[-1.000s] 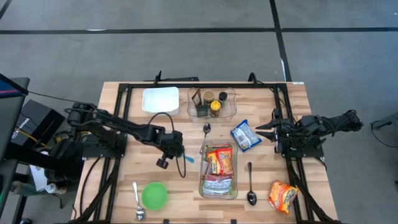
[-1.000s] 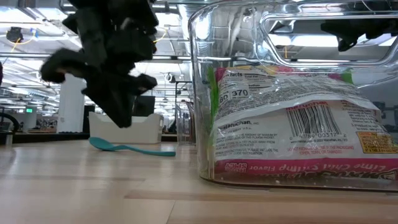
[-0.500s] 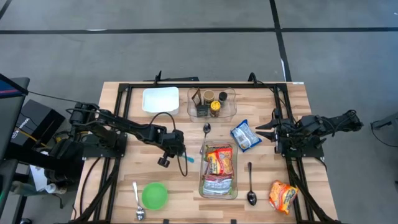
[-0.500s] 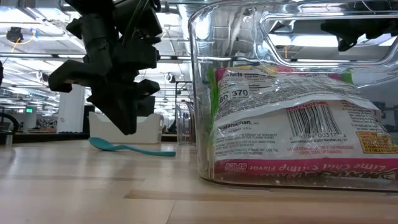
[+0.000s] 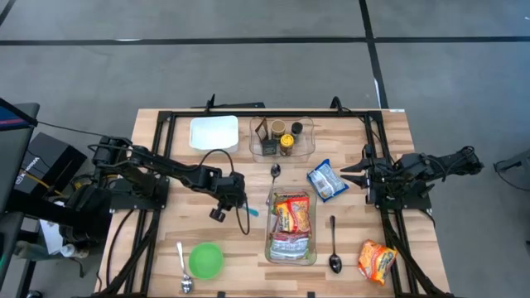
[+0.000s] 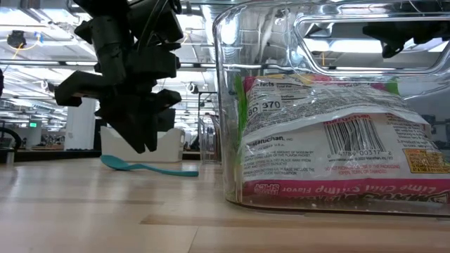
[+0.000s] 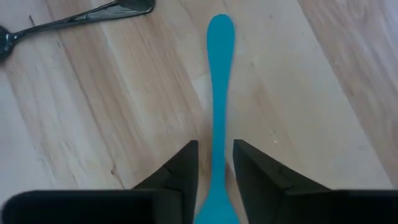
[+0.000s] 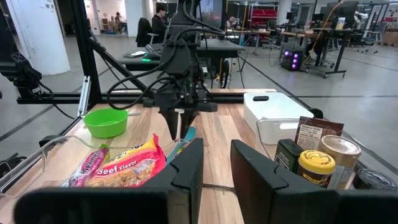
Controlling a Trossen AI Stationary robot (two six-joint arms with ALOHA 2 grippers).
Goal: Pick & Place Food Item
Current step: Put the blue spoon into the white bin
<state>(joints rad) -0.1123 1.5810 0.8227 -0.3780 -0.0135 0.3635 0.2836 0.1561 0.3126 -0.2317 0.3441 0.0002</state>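
left gripper poised above the teal spoon, which lies flat on the wooden desk just left of the clear bin. in the left wrist view the spoon runs up between the two dark fingers; narrow gaps show on both sides, so the fingers stand released and parted around the handle. in the low view the left gripper hangs clear of the desk, with the spoon lying behind it. the bin holds noodle packets. a blue-and-white food packet lies on the desk right of the bin, near the right gripper, which waits at the right edge with fingers close together and nothing between them. an orange packet lies at the near right corner, and a green bowl at the near left.
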